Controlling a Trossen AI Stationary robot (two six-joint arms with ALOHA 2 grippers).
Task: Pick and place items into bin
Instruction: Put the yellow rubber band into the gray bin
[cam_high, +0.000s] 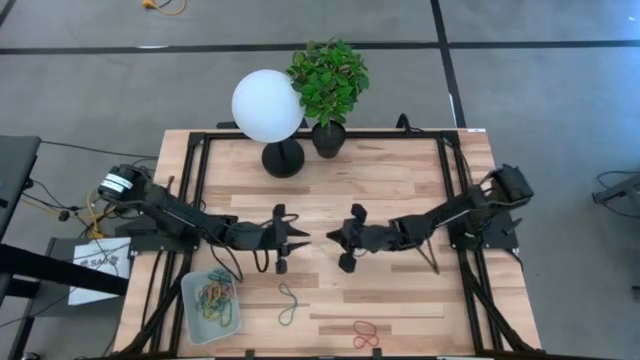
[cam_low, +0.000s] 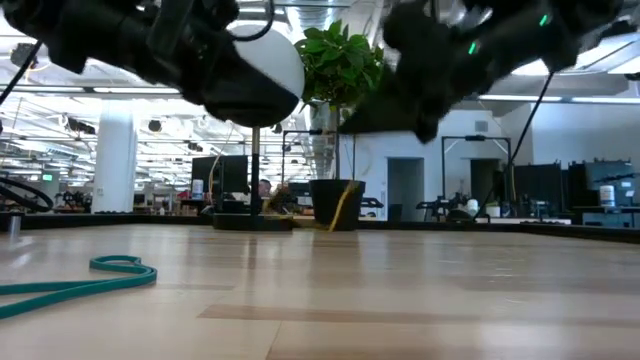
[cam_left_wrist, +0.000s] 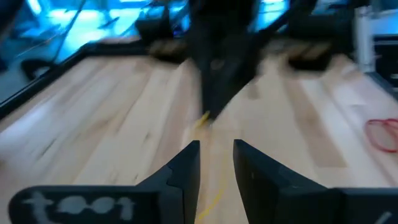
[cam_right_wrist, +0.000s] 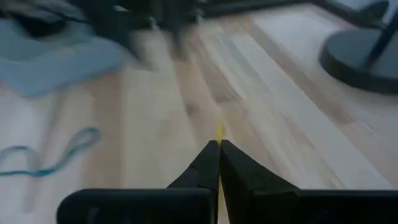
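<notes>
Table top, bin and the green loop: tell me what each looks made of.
Table top: wood, probably butcher-block; pale planks with visible grain and joints, smooth satin finish. Bin: likely plastic; pale, translucent walls, rounded corners, coloured bands showing inside. Green loop: apparently rubber; thin, matte, lying limp and flat in a twisted shape on the boards.

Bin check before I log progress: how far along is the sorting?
Done: several bands lie in the bin. In hand: the right gripper is shut on a yellow band; the left gripper waits open. Left: a green band and a red band on the table.
</notes>
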